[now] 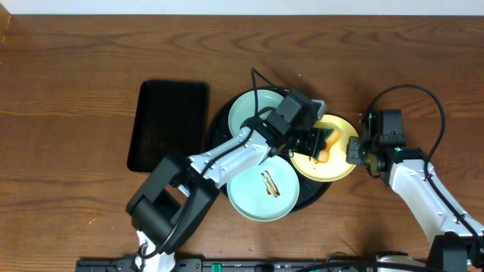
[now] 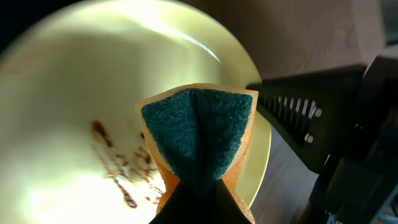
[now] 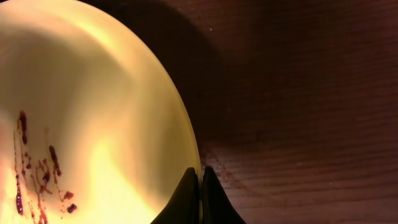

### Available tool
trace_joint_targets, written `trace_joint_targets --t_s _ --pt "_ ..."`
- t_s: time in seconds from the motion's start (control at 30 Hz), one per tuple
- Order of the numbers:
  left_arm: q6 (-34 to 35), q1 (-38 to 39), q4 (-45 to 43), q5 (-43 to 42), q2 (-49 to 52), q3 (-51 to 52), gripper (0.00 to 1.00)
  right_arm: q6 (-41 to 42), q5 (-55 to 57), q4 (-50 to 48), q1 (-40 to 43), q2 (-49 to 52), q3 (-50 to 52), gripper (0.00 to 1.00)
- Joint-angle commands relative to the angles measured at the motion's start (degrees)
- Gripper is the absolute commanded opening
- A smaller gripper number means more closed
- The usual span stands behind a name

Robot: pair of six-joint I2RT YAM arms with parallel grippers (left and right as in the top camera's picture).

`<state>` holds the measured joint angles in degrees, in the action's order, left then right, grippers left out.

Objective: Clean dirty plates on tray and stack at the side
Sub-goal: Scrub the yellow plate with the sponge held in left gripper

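Note:
The yellow plate (image 1: pixel 333 162) is tilted at the round black tray's (image 1: pixel 314 196) right edge, with brown sauce smears (image 2: pixel 118 171) (image 3: pixel 37 171) on it. My right gripper (image 1: pixel 355 151) (image 3: pixel 200 180) is shut on its rim. My left gripper (image 1: pixel 314 140) (image 2: pixel 199 205) is shut on an orange sponge with a green scouring side (image 2: pixel 199 134) (image 1: pixel 327 143), pressed on the yellow plate (image 2: pixel 74 93) beside the smears. A mint plate with a sauce smear (image 1: pixel 261 189) lies at the tray's front. Another mint plate (image 1: pixel 249 109) lies at its back.
A smaller rectangular black tray (image 1: pixel 168 125) lies to the left of the round tray. Bare wooden table (image 1: pixel 76 91) surrounds everything. The right arm (image 1: pixel 423 193) reaches in from the front right, the left arm (image 1: pixel 219 162) crosses over the round tray.

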<state>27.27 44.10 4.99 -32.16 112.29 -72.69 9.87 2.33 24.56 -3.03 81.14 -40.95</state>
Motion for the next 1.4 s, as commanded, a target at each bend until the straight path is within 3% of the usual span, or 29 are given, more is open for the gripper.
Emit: trace_joint_targets --t_s 0.0,0.3,0.47,0.57,0.67,0.77,0.93,1.1,1.23,1.37 --pt "0.9 1.0 -0.7 -1.4 2.7 -1.0 0.07 -0.1 -0.5 0.1 -0.3 0.2 -1.0 0.01" --pt "0.9 1.0 -1.0 -0.1 6.9 -1.0 0.07 -0.1 -0.5 0.1 -0.3 0.2 -1.0 0.01" --pt "0.9 -0.9 2.4 14.4 7.2 -1.0 0.08 -0.1 -0.5 0.5 -0.3 0.2 -1.0 0.01" --pt "0.9 -3.0 4.0 17.7 7.1 -1.0 0.08 -0.1 -0.5 0.6 -0.3 0.2 -1.0 0.01" --pt "1.1 -3.7 4.6 15.4 6.9 -1.0 0.08 -0.1 -0.5 0.8 -0.3 0.2 -1.0 0.01" --pt "0.3 -3.1 4.6 6.6 6.5 -1.0 0.08 -0.1 -0.5 0.8 -0.3 0.2 -1.0 0.01" --pt "-4.9 0.5 8.0 -2.0 6.4 -1.0 0.08 -0.1 -0.5 1.2 -0.3 0.2 -1.0 0.01" --pt "-14.2 4.6 10.8 -2.4 6.4 -1.0 0.07 -0.1 -0.5 1.2 -0.3 0.2 -1.0 0.01" --pt "-14.8 5.2 9.2 -1.9 6.4 -1.0 0.07 -0.1 -0.5 1.2 -0.3 0.2 -1.0 0.01" --pt "-13.9 4.2 8.4 8.3 6.4 -1.0 0.07 -0.1 -0.5 1.5 -0.3 0.2 -1.0 0.01"
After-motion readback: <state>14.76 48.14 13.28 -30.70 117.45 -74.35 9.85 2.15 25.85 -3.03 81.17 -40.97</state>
